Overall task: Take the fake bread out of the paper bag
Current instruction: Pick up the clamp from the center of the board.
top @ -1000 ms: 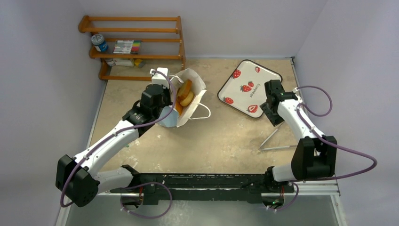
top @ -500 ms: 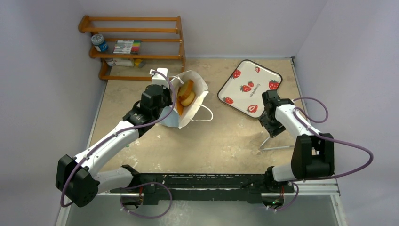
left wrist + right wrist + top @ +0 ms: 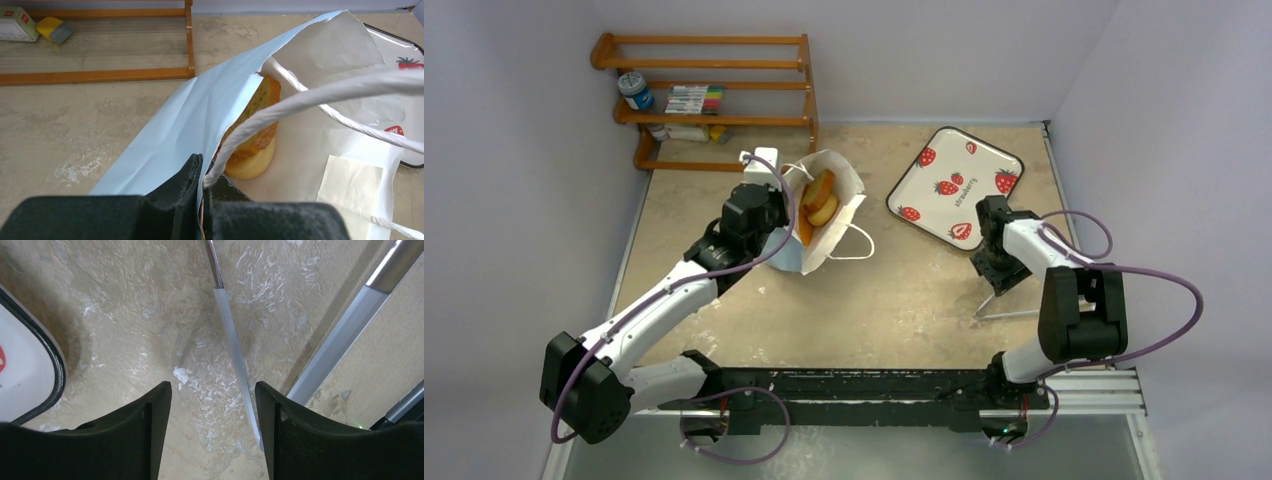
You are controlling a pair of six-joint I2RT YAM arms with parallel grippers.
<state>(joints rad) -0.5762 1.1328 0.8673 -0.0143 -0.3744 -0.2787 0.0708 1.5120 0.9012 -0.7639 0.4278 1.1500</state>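
The light blue paper bag (image 3: 836, 222) lies tilted on the table, its white mouth open toward the top camera. Fake bread (image 3: 818, 206) sits inside it: orange and golden pieces. In the left wrist view a golden-brown slice (image 3: 258, 112) leans on a pale round piece (image 3: 254, 164) against the bag's (image 3: 165, 145) white lining. My left gripper (image 3: 771, 222) is shut on the bag's side wall at its rim (image 3: 202, 172), beside a white cord handle (image 3: 310, 97). My right gripper (image 3: 990, 268) is open and empty, low over the bare table (image 3: 213, 395).
A white strawberry-print tray (image 3: 984, 160) lies at the back right, its black rim (image 3: 52, 360) at my right gripper's left. Metal tongs (image 3: 1009, 298) lie under and beside the right gripper (image 3: 232, 347). A wooden rack (image 3: 714, 100) with a jar and markers stands at the back left.
My right arm has drawn back from the tray's edge toward the near side, over the metal tongs. My left gripper and the bag have barely moved.
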